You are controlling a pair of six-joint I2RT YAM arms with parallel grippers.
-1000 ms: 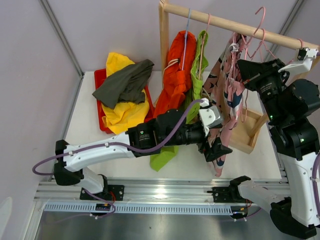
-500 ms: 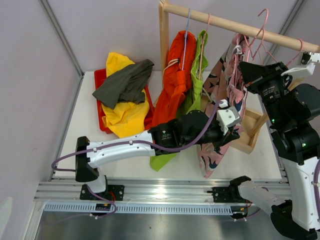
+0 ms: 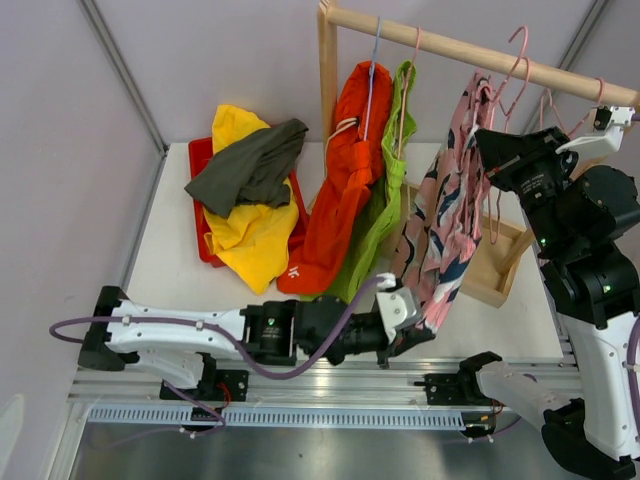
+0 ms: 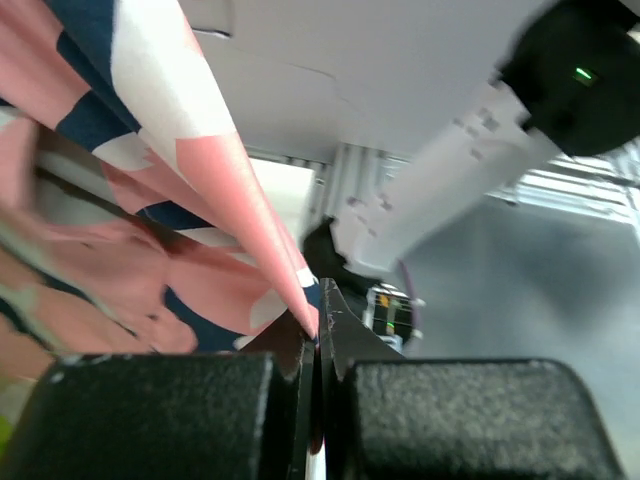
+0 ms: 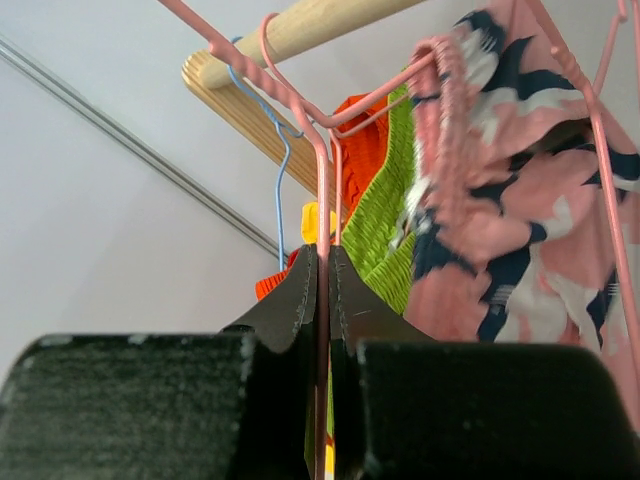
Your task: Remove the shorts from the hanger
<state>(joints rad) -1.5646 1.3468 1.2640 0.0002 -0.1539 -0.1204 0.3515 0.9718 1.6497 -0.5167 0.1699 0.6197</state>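
Pink shorts with a dark pattern (image 3: 448,215) hang from a pink hanger (image 3: 516,58) on the wooden rail (image 3: 440,42). They are stretched down and forward. My left gripper (image 3: 413,326), high above the table near its front edge, is shut on their bottom hem (image 4: 300,300). My right gripper (image 5: 322,262) is up by the rail, shut on the pink hanger's wire (image 5: 322,190), with the shorts' waistband (image 5: 530,180) just to its left. Orange shorts (image 3: 342,190) and lime green shorts (image 3: 386,200) hang to the left. Yellow shorts (image 3: 245,235) and olive-grey shorts (image 3: 250,165) lie piled on a red tray (image 3: 198,155).
A wooden upright post (image 3: 327,70) carries the rail's left end. The rack's wooden base frame (image 3: 500,270) sits at the right, under the rail. A blue hanger (image 3: 372,60) holds the orange shorts. A wall (image 3: 70,200) bounds the table on the left.
My left gripper shut on the pink shorts' hem and drew back and down toward the front edge, pulling the fabric taut. The right gripper stayed clamped on the hanger.
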